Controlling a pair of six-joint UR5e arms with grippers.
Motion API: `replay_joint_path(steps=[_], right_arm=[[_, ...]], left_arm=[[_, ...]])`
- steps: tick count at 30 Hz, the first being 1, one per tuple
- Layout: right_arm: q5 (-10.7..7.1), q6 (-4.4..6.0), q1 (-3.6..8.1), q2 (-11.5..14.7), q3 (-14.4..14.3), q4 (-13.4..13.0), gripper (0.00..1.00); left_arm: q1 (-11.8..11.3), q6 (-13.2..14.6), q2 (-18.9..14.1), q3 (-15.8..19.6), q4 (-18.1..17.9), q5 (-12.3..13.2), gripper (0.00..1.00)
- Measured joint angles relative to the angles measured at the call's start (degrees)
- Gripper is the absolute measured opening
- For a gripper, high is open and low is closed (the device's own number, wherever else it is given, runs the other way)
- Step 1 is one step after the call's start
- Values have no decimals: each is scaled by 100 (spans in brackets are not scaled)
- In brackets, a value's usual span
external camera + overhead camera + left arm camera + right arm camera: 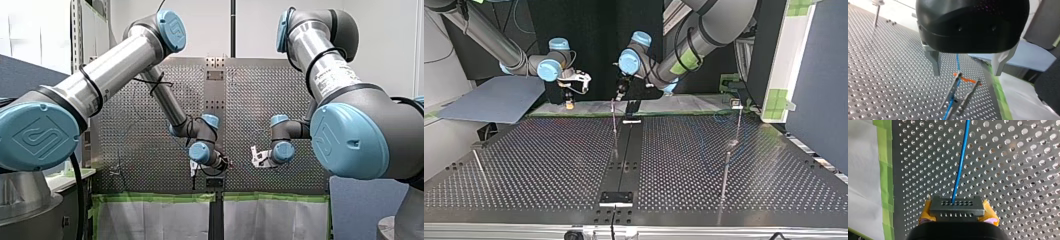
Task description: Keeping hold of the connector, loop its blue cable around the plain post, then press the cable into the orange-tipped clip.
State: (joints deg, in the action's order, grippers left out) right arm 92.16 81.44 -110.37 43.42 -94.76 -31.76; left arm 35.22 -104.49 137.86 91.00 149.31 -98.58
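Right wrist view: connector (957, 206) clamped

My right pincer (958, 212) is closed tight on the dark connector. Its blue cable (960, 165) runs straight ahead over the worktop (1023, 170). My left pincer (967, 71) hangs with jaws apart, the cable passing between them and, it seems, through the orange-tipped clip (967, 80) just beneath.
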Motion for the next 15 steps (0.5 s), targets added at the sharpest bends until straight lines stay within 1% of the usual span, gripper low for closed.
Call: replay_joint_path(steps=[3, 11, 15], right_arm=[[-2, 1, 0, 1, 0, 0, 0], [0, 0, 0, 1, 0, 23, 0], [4, -2, -2, 1, 0, 28, 0]], left_arm=[[-17, -12, 0, 0, -169, 39, 100], [-24, -2, 2, 0, -601, 44, 100], [-24, -40, 1, 1, -698, 15, 100]])
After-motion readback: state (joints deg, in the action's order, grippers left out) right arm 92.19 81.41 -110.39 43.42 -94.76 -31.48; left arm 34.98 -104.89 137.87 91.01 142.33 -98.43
